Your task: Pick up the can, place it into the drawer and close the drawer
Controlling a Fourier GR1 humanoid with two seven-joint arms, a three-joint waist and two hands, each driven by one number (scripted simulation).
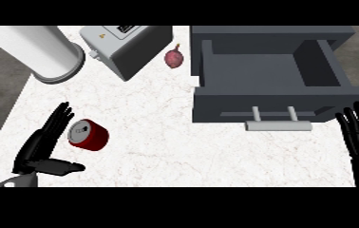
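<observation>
White marbled counter, several things set on it.
Stood upright just right of the left hand's fingers: red can. Stood farther beyond: white cylinder, grey toaster, reddish onion, open grey drawer.

The counter is seen from above, from the robot's head, looking steeply down. Only one view is given, so nothing is shared.

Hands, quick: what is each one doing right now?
Left hand: open, fingers straight, right beside the red can, not holding it.
Right hand: open, holding nothing, near the drawer.
</observation>
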